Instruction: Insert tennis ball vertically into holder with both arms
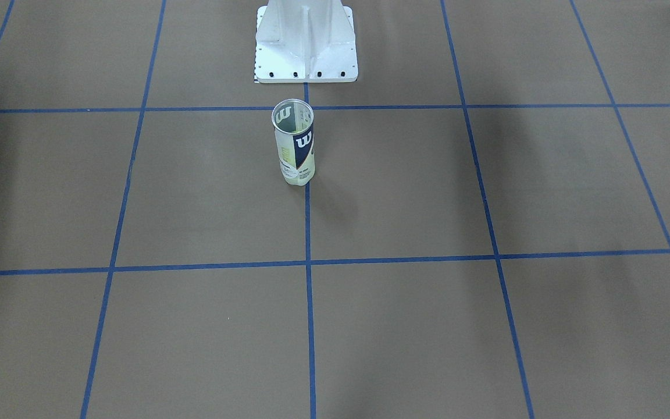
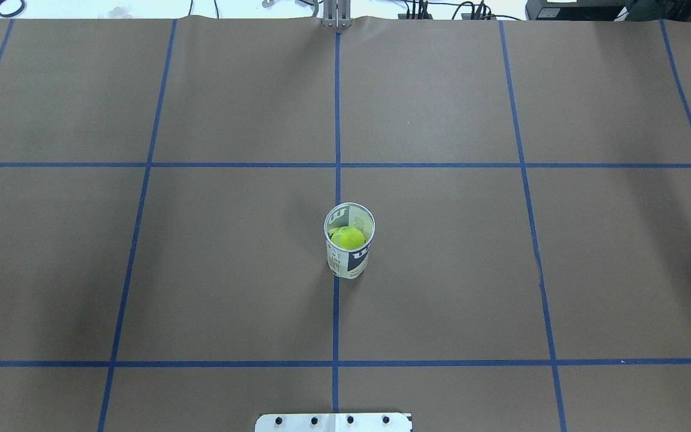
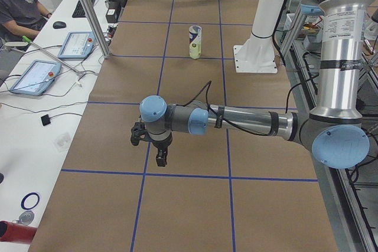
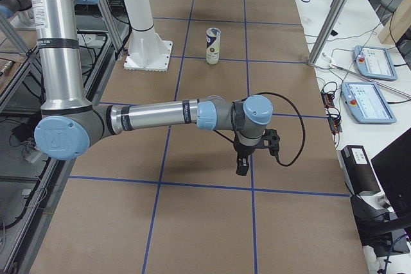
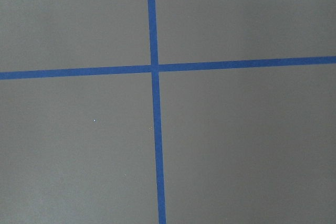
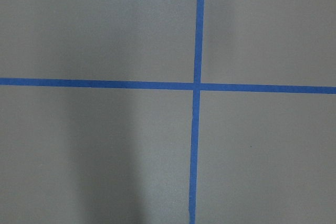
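The holder (image 2: 350, 259), a clear can with a silver rim and a white and navy label, stands upright at the table's middle. It also shows in the front view (image 1: 295, 152) and both side views (image 3: 195, 42) (image 4: 213, 45). A yellow-green tennis ball (image 2: 348, 238) sits inside it. My left gripper (image 3: 160, 159) points down over the table, far from the holder; I cannot tell whether it is open or shut. My right gripper (image 4: 242, 167) hangs likewise at the other end; I cannot tell its state either. Both wrist views show only brown paper with blue tape lines.
The white pedestal base (image 1: 306, 46) stands just behind the holder on the robot's side. Metal posts (image 3: 88, 10) (image 4: 331, 20) stand at the table's long edge. Tablets (image 3: 29, 77) (image 4: 369, 101), cables and an operator (image 3: 18, 4) are on the side bench.
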### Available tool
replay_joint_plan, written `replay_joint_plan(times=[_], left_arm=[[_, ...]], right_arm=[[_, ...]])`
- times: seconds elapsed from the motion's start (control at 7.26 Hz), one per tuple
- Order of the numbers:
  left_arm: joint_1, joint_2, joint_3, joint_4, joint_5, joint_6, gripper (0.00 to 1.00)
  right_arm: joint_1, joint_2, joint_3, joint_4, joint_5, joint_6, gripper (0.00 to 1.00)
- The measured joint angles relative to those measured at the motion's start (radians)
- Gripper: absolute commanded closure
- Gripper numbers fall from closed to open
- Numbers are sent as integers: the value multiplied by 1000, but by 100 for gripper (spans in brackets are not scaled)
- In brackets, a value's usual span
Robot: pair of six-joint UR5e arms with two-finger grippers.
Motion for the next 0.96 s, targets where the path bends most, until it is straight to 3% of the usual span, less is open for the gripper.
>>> replay_joint_plan(times=[0.96], left_arm=[[1, -6, -1, -6, 2, 6, 0]], right_arm=[[0, 2, 3, 0, 0, 1, 1]])
